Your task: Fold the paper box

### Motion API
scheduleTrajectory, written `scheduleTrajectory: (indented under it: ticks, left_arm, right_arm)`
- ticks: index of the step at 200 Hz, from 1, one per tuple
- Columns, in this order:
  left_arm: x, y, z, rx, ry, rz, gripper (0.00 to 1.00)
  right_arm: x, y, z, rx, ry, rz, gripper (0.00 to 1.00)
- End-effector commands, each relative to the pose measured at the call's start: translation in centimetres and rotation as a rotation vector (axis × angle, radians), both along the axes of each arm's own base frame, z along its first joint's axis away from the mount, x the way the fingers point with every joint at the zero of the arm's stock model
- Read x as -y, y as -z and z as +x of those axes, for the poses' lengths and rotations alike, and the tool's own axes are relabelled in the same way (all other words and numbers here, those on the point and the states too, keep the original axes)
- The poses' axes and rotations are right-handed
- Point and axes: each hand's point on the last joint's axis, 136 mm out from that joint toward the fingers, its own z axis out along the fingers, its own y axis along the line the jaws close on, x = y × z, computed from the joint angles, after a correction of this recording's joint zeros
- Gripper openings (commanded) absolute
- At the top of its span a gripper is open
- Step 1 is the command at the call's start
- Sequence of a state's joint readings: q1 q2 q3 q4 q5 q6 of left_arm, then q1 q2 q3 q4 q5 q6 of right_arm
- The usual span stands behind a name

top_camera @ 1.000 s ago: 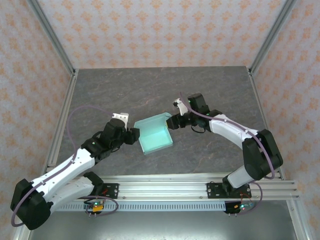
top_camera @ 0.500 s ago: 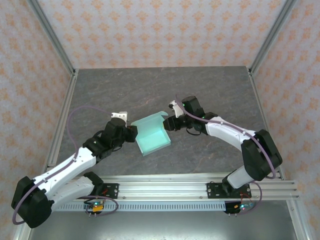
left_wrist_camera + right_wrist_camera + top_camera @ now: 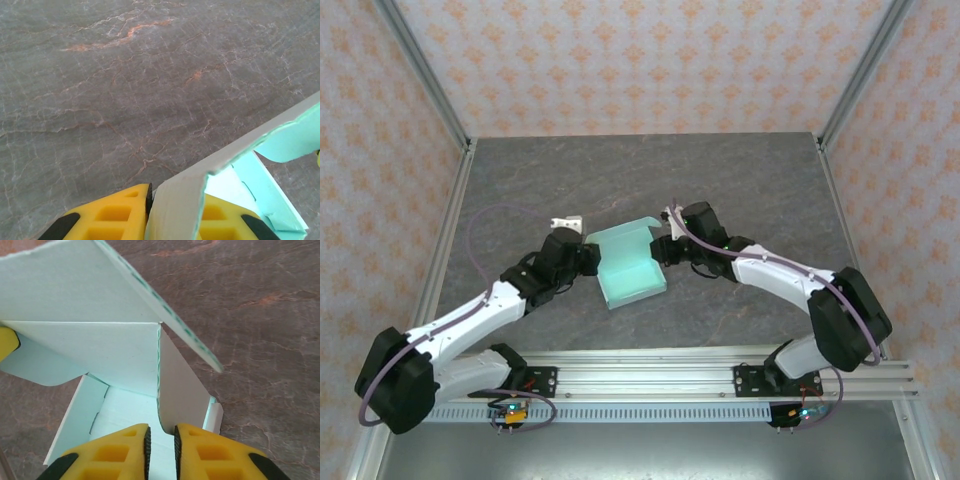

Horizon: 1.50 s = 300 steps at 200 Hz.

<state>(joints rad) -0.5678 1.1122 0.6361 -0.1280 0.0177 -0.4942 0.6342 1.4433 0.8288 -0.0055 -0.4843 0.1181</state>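
I have a wall of the paper box (image 3: 632, 275) between my narrowed left jaws only, bare table (image 3: 620, 175) stretching toward twelve o'clock.

Much of paper box (image 3: 274, 142) off-frame

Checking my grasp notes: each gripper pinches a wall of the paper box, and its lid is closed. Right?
No: the lid stands open, as the right wrist view shows. Only the left gripper has a wall of the paper box between its jaws.
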Motion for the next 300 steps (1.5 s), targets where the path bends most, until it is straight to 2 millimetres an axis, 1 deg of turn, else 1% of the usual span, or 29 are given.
scheduleTrajectory:
  ticks: [1,27,49,66,81,91,98,113,122,133,149,157,163,174,184,205,220,226,228,232,250,265,272,286,300]
  left_arm:
    - [0.9,-1.9,1.8,0.055,0.012,-0.005,0.18]
    - [2.3,-2.5,3.1,0.065,0.046,-0.011,0.18]
    - [3.6,-3.3,4.7,0.091,0.097,0.023,0.19]
    - [4.8,-3.2,6.1,0.090,0.145,0.051,0.18]
    - [6.1,-2.5,7.1,0.070,0.187,0.055,0.19]
    - [6.5,-1.8,7.6,0.048,0.200,0.054,0.22]
    - [6.8,-1.4,7.9,0.033,0.212,0.049,0.26]
    - [7.0,-0.7,8.3,0.012,0.221,0.026,0.36]
    - [7.0,-0.5,8.4,0.007,0.220,0.010,0.42]
    - [6.9,-0.9,8.5,0.008,0.218,-0.006,0.49]
    - [6.7,-1.6,8.3,0.011,0.217,-0.007,0.54]
    - [6.5,-1.8,8.1,0.010,0.214,-0.003,0.56]
    - [6.3,-1.9,8.0,0.011,0.210,0.002,0.56]
    - [5.9,-2.1,7.6,0.010,0.203,0.011,0.57]
    - [5.5,-2.2,7.3,0.011,0.197,0.020,0.57]
    - [4.6,-2.1,6.7,0.013,0.173,0.038,0.57]
    - [4.0,-1.6,6.3,0.006,0.162,0.056,0.57]
    - [3.9,-1.4,6.2,0.003,0.163,0.064,0.56]
    - [3.8,-1.4,6.2,0.003,0.163,0.065,0.56]
    - [3.8,-1.1,6.1,0.000,0.164,0.071,0.56]
    - [3.6,-0.3,5.9,-0.005,0.174,0.100,0.52]
    - [3.5,0.4,6.1,0.003,0.197,0.136,0.50]
    - [3.5,0.7,6.3,0.007,0.205,0.154,0.47]
    - [3.7,1.0,6.5,0.011,0.228,0.177,0.36]
    - [4.2,0.7,6.7,0.018,0.253,0.168,0.26]
  right_arm:
    - [0.3,-1.3,0.7,0.067,0.054,0.033,0.21]
    - [0.4,-1.2,0.3,0.065,0.058,0.052,0.21]
    - [0.8,-1.2,0.2,0.073,0.068,0.052,0.21]
    - [1.3,-1.1,0.2,0.078,0.088,0.042,0.21]
    - [1.8,-1.3,0.2,0.090,0.113,0.034,0.24]
    - [2.3,-1.4,0.2,0.101,0.129,0.024,0.26]
    - [2.5,-1.6,0.2,0.110,0.136,0.019,0.29]
    - [3.3,-1.8,0.3,0.122,0.173,-0.001,0.40]
    - [3.7,-2.0,0.3,0.126,0.188,-0.009,0.44]
    - [4.3,-2.1,0.1,0.124,0.212,-0.013,0.48]
    - [5.4,-2.4,0.0,0.124,0.278,-0.006,0.51]
    - [6.2,-2.0,0.1,0.113,0.325,-0.011,0.53]
    - [6.8,-2.9,0.0,0.127,0.362,0.009,0.55]
    - [7.6,-3.1,0.0,0.121,0.416,0.009,0.59]
    - [7.8,-3.3,0.1,0.125,0.418,-0.004,0.60]
    - [7.5,-3.2,0.2,0.125,0.382,-0.048,0.59]
    - [7.2,-3.0,0.4,0.116,0.370,-0.067,0.56]
    - [7.1,-3.3,0.5,0.121,0.367,-0.064,0.55]
    - [7.1,-2.8,0.6,0.111,0.366,-0.077,0.55]
    - [7.0,-2.6,0.7,0.104,0.367,-0.084,0.53]
    - [6.9,-2.0,1.1,0.099,0.366,-0.109,0.49]
    - [6.9,-1.6,1.5,0.099,0.369,-0.131,0.46]
    - [6.8,-1.5,1.7,0.100,0.368,-0.140,0.44]
    - [6.8,-1.2,1.9,0.100,0.365,-0.155,0.38]
    - [6.6,-1.2,2.1,0.098,0.370,-0.154,0.34]
